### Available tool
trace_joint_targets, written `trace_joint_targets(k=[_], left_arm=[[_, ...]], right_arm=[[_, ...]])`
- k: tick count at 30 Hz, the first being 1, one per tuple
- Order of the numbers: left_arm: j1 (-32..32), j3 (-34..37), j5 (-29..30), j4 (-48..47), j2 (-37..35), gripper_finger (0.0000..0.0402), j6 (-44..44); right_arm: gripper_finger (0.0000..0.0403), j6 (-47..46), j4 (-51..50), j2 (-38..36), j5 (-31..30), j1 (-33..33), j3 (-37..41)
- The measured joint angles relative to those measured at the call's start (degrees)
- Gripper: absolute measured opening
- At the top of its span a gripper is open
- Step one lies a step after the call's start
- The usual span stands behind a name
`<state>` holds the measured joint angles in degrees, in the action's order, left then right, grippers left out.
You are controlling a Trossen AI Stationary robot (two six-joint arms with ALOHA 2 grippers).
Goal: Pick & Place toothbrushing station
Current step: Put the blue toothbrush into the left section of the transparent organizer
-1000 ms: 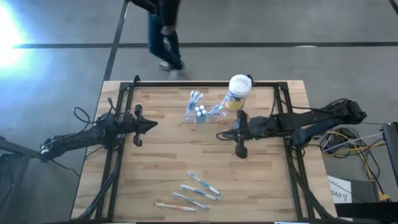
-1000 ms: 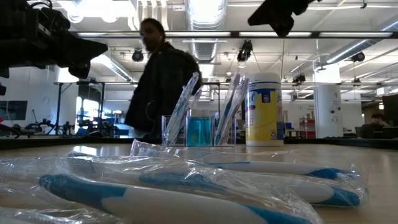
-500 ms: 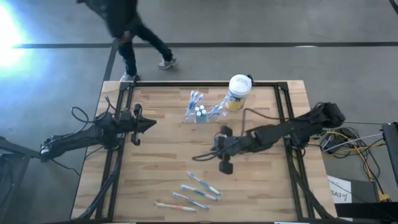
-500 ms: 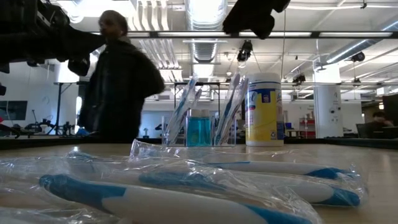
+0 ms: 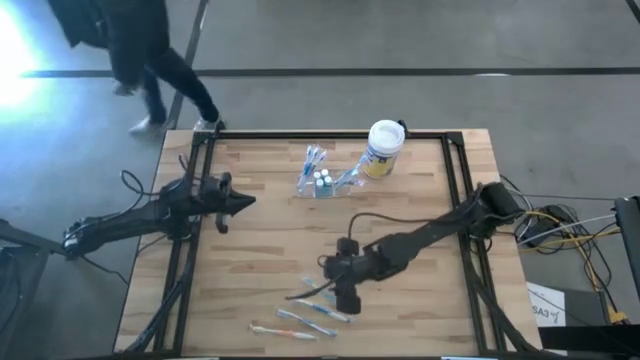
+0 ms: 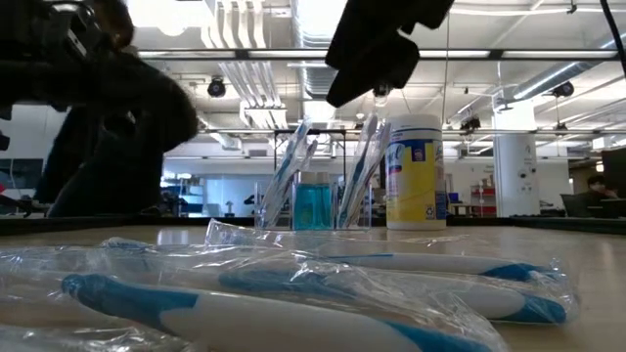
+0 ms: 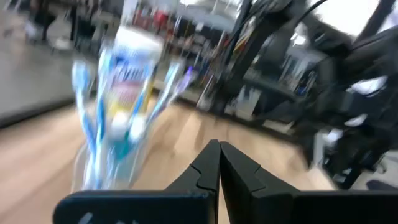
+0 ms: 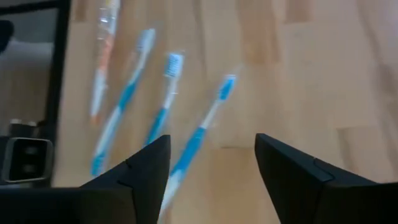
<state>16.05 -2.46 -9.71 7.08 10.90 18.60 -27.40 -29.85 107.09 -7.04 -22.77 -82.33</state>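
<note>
Working over the table (image 5: 260, 230), a wood-plank top in a dark frame. Largest item beyond it: a person (image 5: 130, 50) on the floor past the far left corner, seen in the low view as a dark shape (image 6: 108, 147) on the left.

Right arm (image 5: 430, 235) reaches in from the right edge toward the near middle of the table. Right gripper (image 8: 208, 180) hangs above the loose brushes, fingers (image 8: 292, 180) spread wide, nothing between them. Wrist view shows the wrapped brushes (image 8: 161, 112) lying on the wood directly ahead of my open fingers; no contact with any of them.

Left arm (image 5: 130, 220) waits at the left edge. Left gripper (image 5: 245, 201) points toward the table's middle, fingers (image 7: 214, 165) pressed together, holding nothing.

White canister (image 5: 383, 148), yellow label, stands upright at the far edge, right of centre.

Station (image 5: 322, 183): clear, low holder near the far edge, just left of the canister, close to it; whether they touch I cannot tell. Brushes stand tilted in it, fanning to both sides, with something blue in the middle (image 6: 313, 205). It sits well apart from both my grippers.

Loose brushes (image 5: 315, 305): several, blue and white, one with orange, in clear wrap, lying flat near the front edge.
</note>
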Motion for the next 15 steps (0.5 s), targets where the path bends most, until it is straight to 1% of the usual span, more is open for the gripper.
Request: trace_joint_targets(k=[2, 4, 6, 8, 15], left_arm=[[0.0, 0.0, 0.4, -3.3, 0.4, 0.0012, 0.3], [0.0, 0.0, 0.4, -5.4, 0.8, 0.0012, 0.3], [0.0, 0.0, 0.5, -5.8, 0.8, 0.0012, 0.4], [0.0, 0.0, 0.5, -5.4, 0.8, 0.0012, 0.4], [0.0, -0.1, 0.6, -4.0, 0.8, 0.0012, 0.6]], right_arm=[[0.0239, -3.0, 0.9, 0.7, -0.8, -1.3, 0.0], [0.0242, -7.8, -0.2, 1.0, -2.9, -2.6, 0.2], [0.0241, -13.8, -1.8, 1.2, -4.9, -3.7, 0.7], [0.0239, -18.2, -1.8, 1.4, -4.9, -4.7, 1.2], [0.0243, -23.5, -0.6, 3.8, -5.0, -6.7, 1.4]])
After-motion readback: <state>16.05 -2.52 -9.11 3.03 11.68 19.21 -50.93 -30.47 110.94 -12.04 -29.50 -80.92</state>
